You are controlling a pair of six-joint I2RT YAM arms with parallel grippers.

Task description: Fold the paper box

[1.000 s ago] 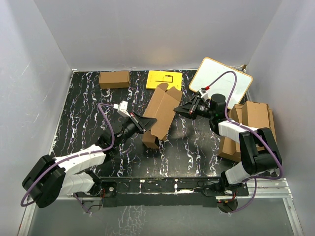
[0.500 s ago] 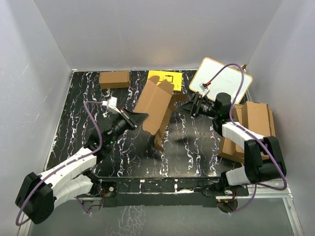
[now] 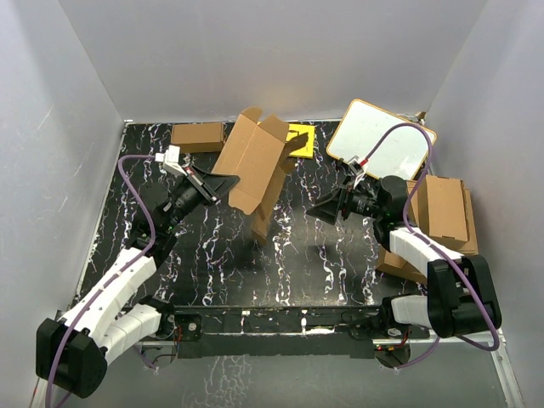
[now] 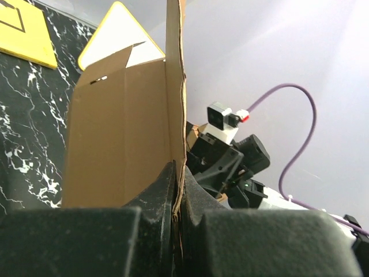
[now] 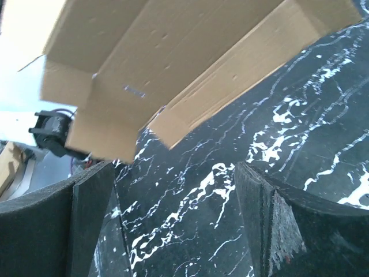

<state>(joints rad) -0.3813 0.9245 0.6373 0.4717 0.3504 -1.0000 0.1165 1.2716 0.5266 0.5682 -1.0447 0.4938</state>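
Observation:
The paper box [image 3: 252,170], a brown carton with open flaps, hangs tilted above the black marbled table. My left gripper [image 3: 229,181] is shut on its lower left wall. In the left wrist view the thin cardboard edge [image 4: 176,115] runs straight up from between my pinched left gripper [image 4: 177,199]. My right gripper [image 3: 319,210] stands open to the right of the box, apart from it. In the right wrist view the box [image 5: 173,57] floats above, and only bare table lies between the spread fingers [image 5: 92,219] of the right gripper [image 5: 173,213].
A smaller brown carton [image 3: 197,136] lies at the back left. A yellow sheet [image 3: 302,136] is partly hidden behind the box. A whiteboard [image 3: 381,140] leans at the back right. A pile of cardboard sheets [image 3: 433,212] fills the right edge. Grey walls enclose the table.
My right gripper let go of the box, opened wide and moved slightly toward the front. My left gripper carried the box up and toward the back left.

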